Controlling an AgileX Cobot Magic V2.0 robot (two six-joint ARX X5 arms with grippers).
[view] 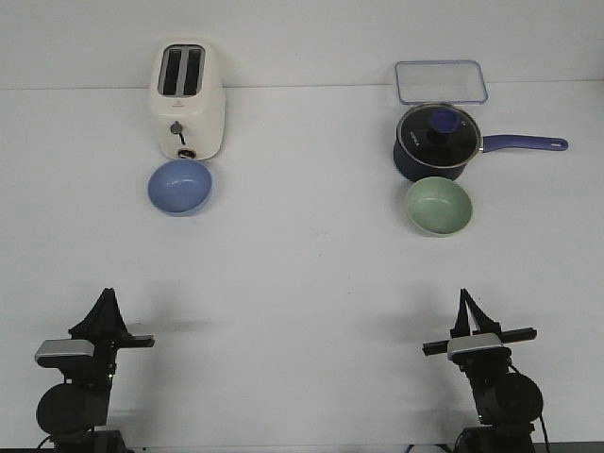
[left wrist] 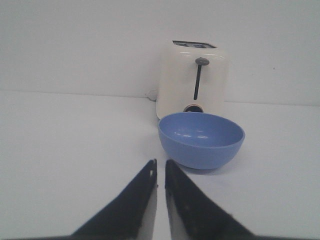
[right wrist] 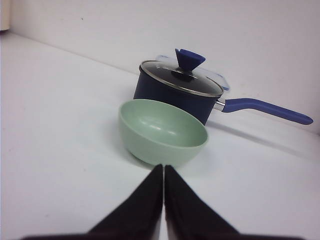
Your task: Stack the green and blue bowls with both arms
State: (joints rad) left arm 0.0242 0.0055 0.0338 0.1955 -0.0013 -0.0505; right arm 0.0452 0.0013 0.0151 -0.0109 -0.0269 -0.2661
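Left tool (left wrist: pixel 160 167) closed, right tool (right wrist: pixel 163 172) closed, empty

The blue bowl (left wrist: pixel 201 139) hides the toaster's (left wrist: pixel 193 82) base, and the saucepan (right wrist: pixel 176 95) mostly hides the clear container (right wrist: pixel 220 80)

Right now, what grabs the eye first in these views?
Two small bowls stand out on the white table: the blue bowl at far left, just in front of a cream toaster, and the green bowl at far right, just in front of a navy saucepan with a glass lid. Both sit upright, apart. The left gripper and right gripper sit shut at the near edge.
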